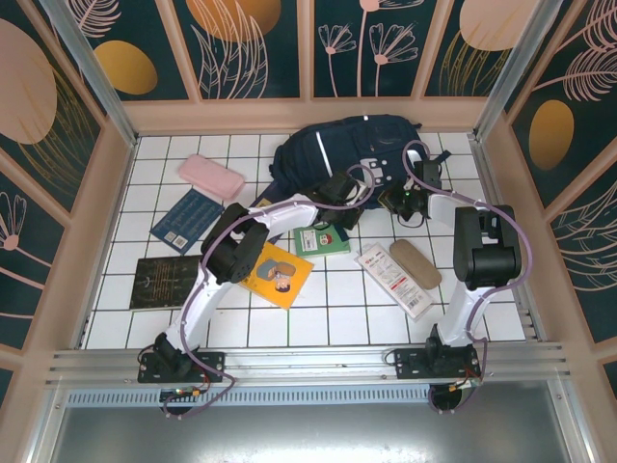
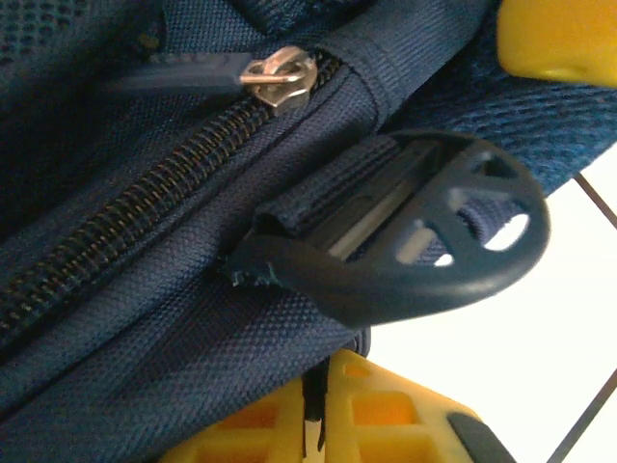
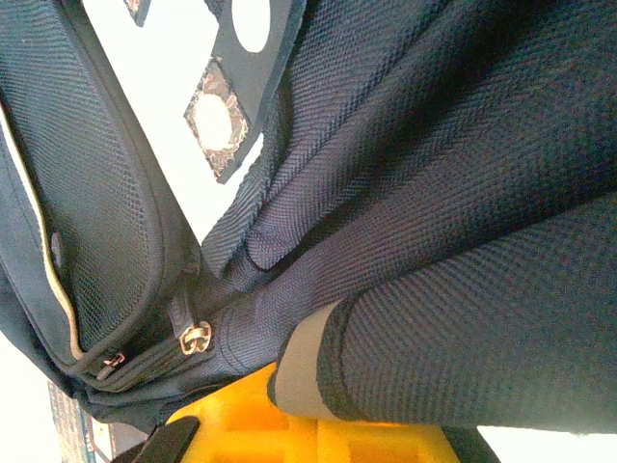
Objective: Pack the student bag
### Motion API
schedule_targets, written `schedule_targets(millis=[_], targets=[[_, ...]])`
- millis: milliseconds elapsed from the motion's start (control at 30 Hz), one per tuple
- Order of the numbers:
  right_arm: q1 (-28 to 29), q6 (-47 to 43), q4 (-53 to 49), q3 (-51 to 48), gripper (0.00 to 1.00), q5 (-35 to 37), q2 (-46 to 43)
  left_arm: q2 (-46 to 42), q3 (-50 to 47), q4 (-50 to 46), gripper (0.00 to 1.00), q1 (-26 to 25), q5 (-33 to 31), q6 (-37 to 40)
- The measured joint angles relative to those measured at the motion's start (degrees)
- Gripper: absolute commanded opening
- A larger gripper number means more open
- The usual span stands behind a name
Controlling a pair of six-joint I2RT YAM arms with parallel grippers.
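Presumably for unzipping, the student bag (image 1: 359, 145) at the far side of the table (image 1: 337, 289) is straddled near its zip slider (image 2: 280, 77) by the left gripper (image 1: 339, 190), whether clamped cannot be told, and is met by the closed right gripper (image 1: 406, 198).

No text, brand, number or sign resolves in any view.

Print present but too small or blurred to read:
- white packet (image 1: 393, 278), nearer the arm bases than the student bag (image 1: 357, 145) and to its right: red marks.
- green book (image 1: 323, 239), just near-side of the bag: cover print.
- yellow book (image 1: 278, 273), blue book (image 1: 185, 220) and dark book (image 1: 166, 282), near-left of the bag: cover print.
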Motion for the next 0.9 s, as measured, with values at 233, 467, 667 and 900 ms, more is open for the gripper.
schedule_targets(millis=[233, 467, 667, 900], targets=[[0.0, 0.0, 0.0, 0.0, 0.00, -0.1, 0.0, 2.2, 3.9, -1.1, 0.00, 0.0, -0.2, -0.2], [-0.2, 0.0, 0.0, 0.0, 0.00, -0.1, 0.0, 2.1, 3.8, -0.9, 0.00, -0.1, -1.3, -1.0], [-0.5, 0.9, 0.1, -0.6, 0.00, -0.6, -0.5, -1.0, -0.2, -1.4, 0.00, -0.4, -5.0, -2.2], [-1.5, 0.9, 0.1, -1.3, 0.00, -1.9, -2.3, -10.2, -10.0, -1.5, 0.00, 0.8, -5.7, -5.3]])
